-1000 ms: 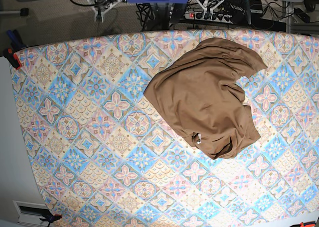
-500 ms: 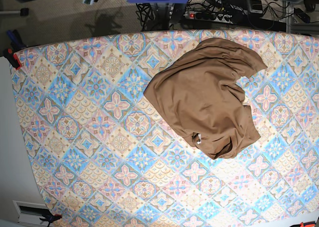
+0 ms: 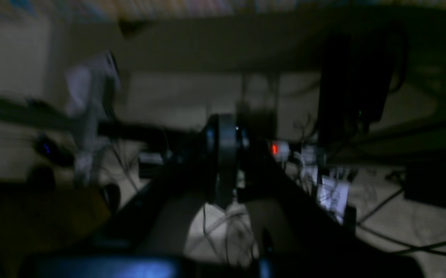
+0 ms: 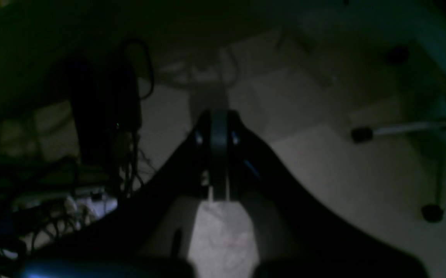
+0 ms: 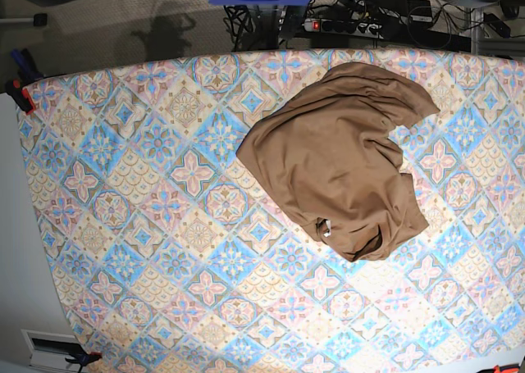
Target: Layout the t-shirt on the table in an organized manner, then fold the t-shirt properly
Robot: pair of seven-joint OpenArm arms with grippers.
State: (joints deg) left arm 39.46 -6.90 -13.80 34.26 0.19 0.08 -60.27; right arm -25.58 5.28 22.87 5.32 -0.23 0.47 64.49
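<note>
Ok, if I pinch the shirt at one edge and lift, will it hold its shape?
Probably not. The shirt lies crumpled with soft folds and a curled hem, so it likely drapes and sags. It looks thin, so probably light. On the table cloth it may drag and bunch rather than slide.

The picture is dark. The right gripper [image 4: 219, 170] is in the middle, with its two black jaws pressed together. Below it is pale floor [image 4: 315, 162]. Tangled cables [image 4: 64, 216] lie on the left. A chair leg with wheels [image 4: 400, 131] is on the right.
</note>
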